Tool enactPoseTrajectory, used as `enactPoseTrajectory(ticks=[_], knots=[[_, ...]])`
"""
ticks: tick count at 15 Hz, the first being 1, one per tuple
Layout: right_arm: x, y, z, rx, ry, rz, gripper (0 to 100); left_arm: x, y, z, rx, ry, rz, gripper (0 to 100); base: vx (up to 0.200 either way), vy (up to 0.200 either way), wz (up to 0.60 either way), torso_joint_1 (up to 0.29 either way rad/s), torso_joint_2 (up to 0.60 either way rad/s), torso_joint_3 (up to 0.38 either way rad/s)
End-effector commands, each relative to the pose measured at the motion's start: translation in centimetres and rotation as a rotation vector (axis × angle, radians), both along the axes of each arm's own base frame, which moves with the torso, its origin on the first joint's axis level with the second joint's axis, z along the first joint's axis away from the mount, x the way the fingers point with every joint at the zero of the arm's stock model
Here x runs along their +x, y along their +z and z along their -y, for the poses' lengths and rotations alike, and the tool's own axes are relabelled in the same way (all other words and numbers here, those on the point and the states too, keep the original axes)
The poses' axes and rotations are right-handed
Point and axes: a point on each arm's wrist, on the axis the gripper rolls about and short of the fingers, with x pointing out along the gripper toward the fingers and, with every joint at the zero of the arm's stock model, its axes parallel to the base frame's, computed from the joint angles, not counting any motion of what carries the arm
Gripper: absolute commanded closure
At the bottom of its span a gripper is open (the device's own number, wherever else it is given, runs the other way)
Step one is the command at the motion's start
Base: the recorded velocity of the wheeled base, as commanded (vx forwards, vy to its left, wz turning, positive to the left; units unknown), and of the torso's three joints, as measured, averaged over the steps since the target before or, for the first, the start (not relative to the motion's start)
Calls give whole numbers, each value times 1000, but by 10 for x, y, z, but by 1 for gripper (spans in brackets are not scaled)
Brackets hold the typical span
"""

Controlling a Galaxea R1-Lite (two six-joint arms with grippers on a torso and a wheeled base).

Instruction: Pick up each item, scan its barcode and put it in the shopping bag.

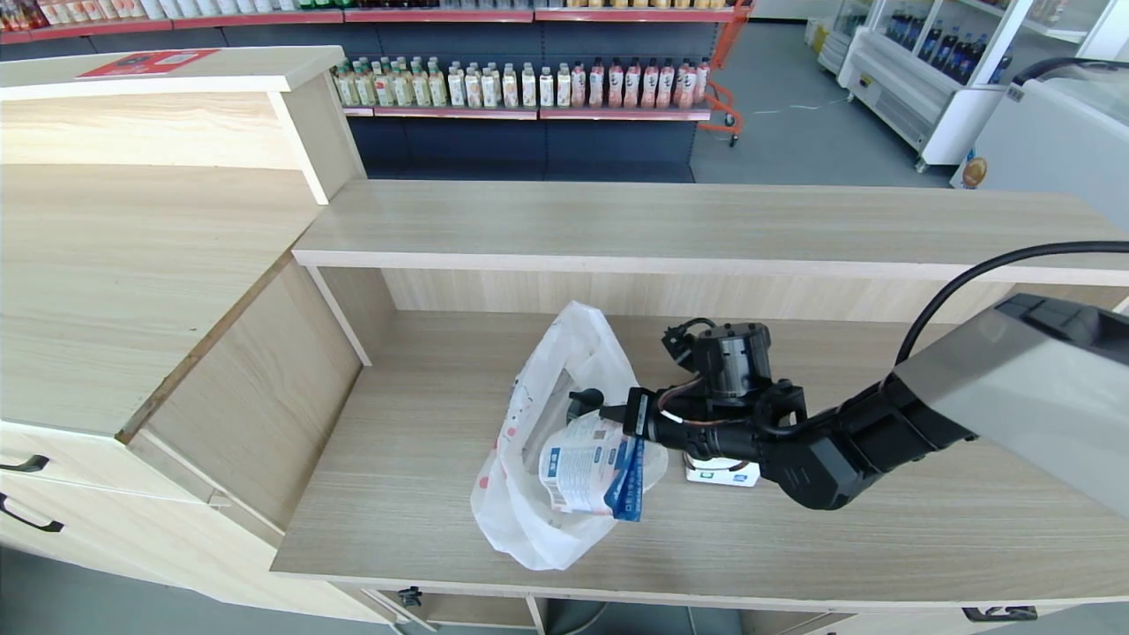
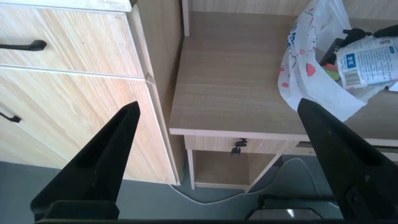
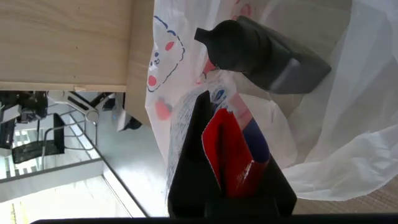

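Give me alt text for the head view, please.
The right gripper is at the mouth of a white plastic shopping bag on a light wooden counter, against a white-and-blue flat packet lying in that opening. A small white box sits beside the bag.

Grey-and-black arm, dark wedge fingers.
At the frame's right, the right arm (image 1: 997, 388) has a boxy grey shell, black joints, a round black motor housing, thin brown wires and an arcing black cable (image 1: 1058, 250); the left fingers (image 2: 93, 168) are plain black wedges.
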Motion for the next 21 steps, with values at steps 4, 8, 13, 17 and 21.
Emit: enactPoseTrajectory(ticks=[4, 8, 13, 17, 21], knots=[[6, -12, -1, -17, -8, -8, 100, 0, 0, 0, -1, 0, 1, 0, 0, 0, 0, 0, 0, 0], [18, -24, -10, -39, -43, 3, 100, 0, 0, 0, -1, 0, 1, 0, 0, 0, 0, 0, 0, 0], [14, -27, -16, -84, 5, 51, 100, 0, 0, 0, 1, 0, 1, 0, 0, 0, 0, 0, 0, 0], [16, -27, -17, -85, 11, 59, 0, 0, 0, 0, -1, 0, 1, 0, 0, 0, 0, 0, 0, 0], [15, -14, -18, -33, 29, 56, 0, 0, 0, 0, -1, 1, 1, 0, 0, 0, 0, 0, 0, 0]])
